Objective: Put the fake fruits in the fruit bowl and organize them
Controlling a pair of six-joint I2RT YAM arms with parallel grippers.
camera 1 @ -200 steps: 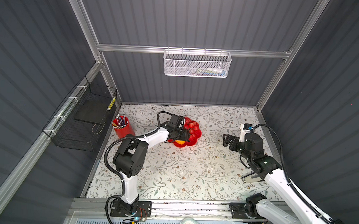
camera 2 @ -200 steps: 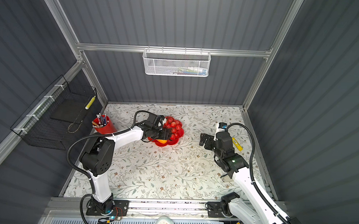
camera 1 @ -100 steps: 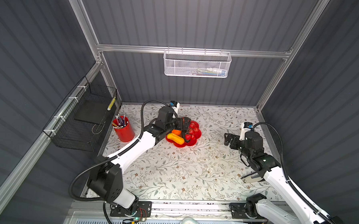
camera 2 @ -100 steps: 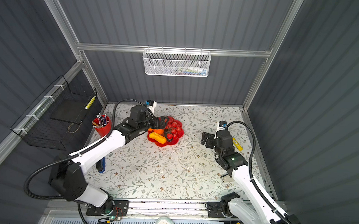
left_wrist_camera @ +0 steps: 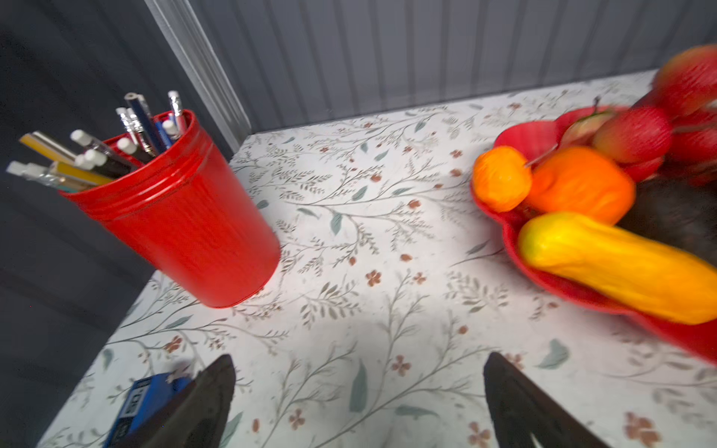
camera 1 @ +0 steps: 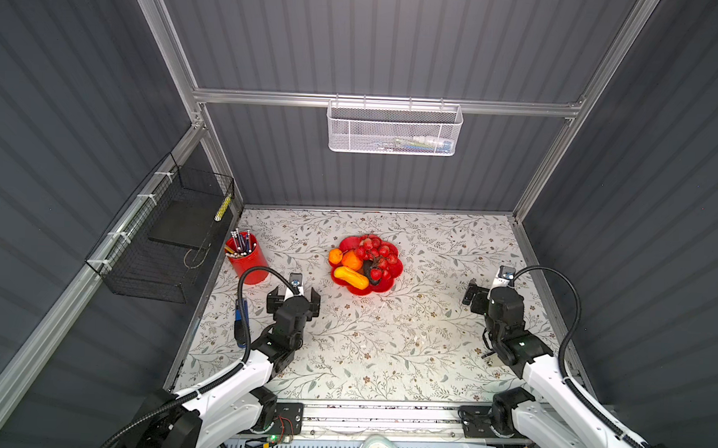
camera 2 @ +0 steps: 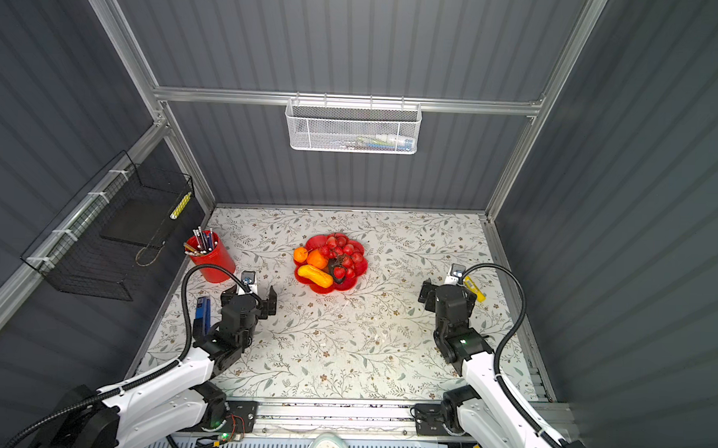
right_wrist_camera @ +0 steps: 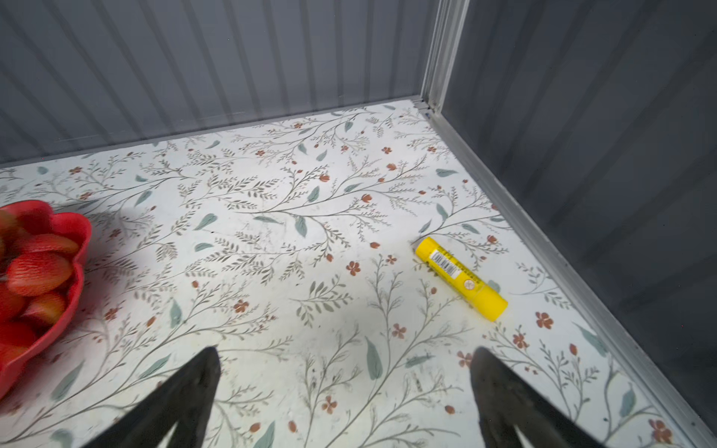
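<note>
In the middle of the desk (camera 1: 385,351), the fruit bowl (camera 1: 373,291) holds every one of the fruits (camera 1: 350,276) in view; none lies outside it, so the task looks finished. The left tool (left_wrist_camera: 359,360) and right tool (right_wrist_camera: 345,351) stand wide and empty, well apart from the bowl.

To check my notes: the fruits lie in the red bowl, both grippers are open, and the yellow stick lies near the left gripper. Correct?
One error: the yellow stick lies near the right gripper, as the right wrist view shows. The rest holds.
</note>
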